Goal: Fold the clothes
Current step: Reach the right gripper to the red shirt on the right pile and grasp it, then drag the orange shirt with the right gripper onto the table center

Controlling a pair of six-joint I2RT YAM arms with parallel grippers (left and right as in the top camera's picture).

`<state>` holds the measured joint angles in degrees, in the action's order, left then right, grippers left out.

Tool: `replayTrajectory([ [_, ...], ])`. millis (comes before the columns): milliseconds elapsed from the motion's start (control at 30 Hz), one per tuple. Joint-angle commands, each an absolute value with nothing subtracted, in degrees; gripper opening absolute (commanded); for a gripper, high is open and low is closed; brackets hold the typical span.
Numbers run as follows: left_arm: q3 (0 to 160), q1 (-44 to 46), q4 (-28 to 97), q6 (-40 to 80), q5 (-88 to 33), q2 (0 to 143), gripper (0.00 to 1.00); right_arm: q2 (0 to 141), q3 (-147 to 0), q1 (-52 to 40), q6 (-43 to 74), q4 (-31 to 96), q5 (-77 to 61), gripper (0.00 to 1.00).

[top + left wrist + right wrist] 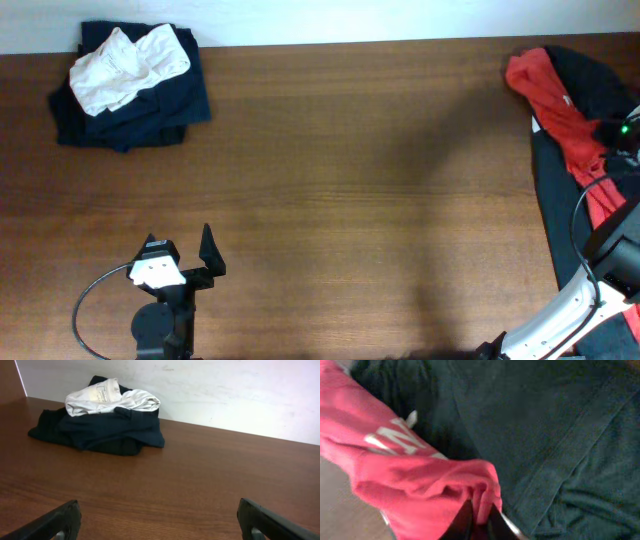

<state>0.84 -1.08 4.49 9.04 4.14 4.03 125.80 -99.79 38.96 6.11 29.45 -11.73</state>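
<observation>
At the desk's (350,200) right edge, only the wrist view shows the right jaws pinching a red shirt (410,480) over dark cloth (545,435). The left jaws gape wide, facing a clothes pile (110,435).

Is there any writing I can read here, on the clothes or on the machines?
Red shirt: white print, perhaps "N"; the rest is lost in the folds.
White garment: faint printed patch, too small to read.
No other writing shows in any view.
</observation>
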Motion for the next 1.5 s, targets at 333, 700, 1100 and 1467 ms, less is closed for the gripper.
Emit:
replayTrajectory([
  [333, 0.54, -1.28, 4.54, 8.16, -3.57, 4.29, 0.99, 111.9, -113.43, 16.27, 7.07, 43.83, -38.76, 0.04],
  [700, 0.54, -1.28, 3.51, 8.29, -14.41, 4.29, 0.99, 112.99, -113.43, -25.89, 14.48, 36.58, -38.09, 0.04],
  [1100, 12.73, -1.28, 24.91, 1.96, -19.27, 4.29, 0.99, 112.16, -121.49, -24.8, 18.96, 45.04, -31.92, 0.99],
  [1467, 27.94, -1.28, 39.72, -6.76, -22.79, 15.46, 0.99, 111.92, -127.57, -8.4, 18.94, 65.19, -33.52, 0.99],
])
